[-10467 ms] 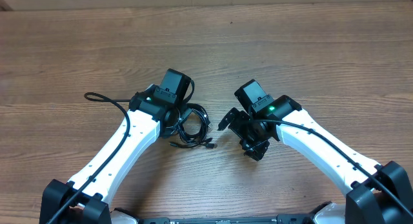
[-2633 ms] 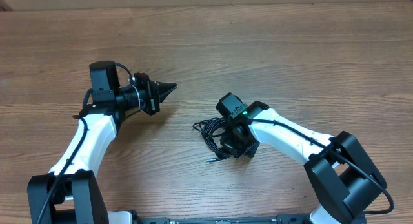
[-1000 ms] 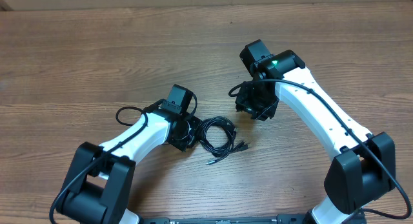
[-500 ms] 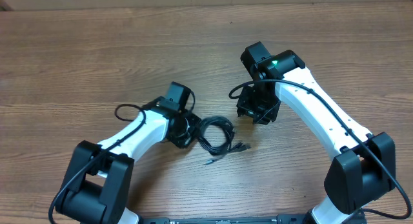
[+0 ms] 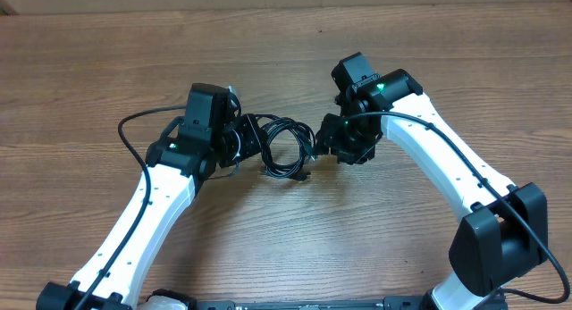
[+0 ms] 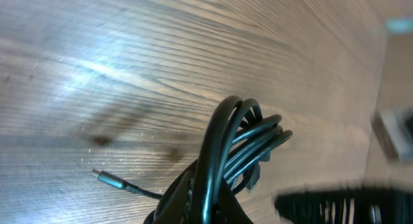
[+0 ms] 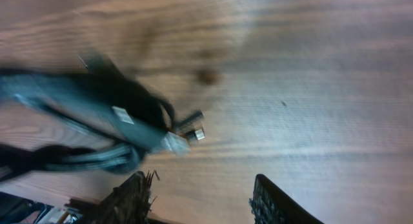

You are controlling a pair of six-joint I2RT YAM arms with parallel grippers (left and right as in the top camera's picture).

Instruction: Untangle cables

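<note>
The cables (image 5: 284,147) are a bundle of thin black cords in loose loops, between the two arms in the overhead view. My left gripper (image 5: 248,142) is shut on the bundle's left side. In the left wrist view the looped cables (image 6: 237,137) rise from between its fingertips (image 6: 210,199), and one silver plug end (image 6: 106,179) hangs out to the left. My right gripper (image 5: 321,149) sits just right of the bundle. Its jaws (image 7: 203,193) are open with bare wood between them. The blurred cables (image 7: 97,114) and two plug ends (image 7: 191,128) lie ahead of it.
The wooden table (image 5: 447,69) stretches all round. The left arm's own thicker black wire (image 5: 134,136) loops out to the left of its wrist. The right arm (image 5: 447,167) reaches in from the lower right.
My left gripper, shut on the bundle, has carried it toward the far side of the table. My right gripper has partly closed and now sits close to the bundle's right edge.
</note>
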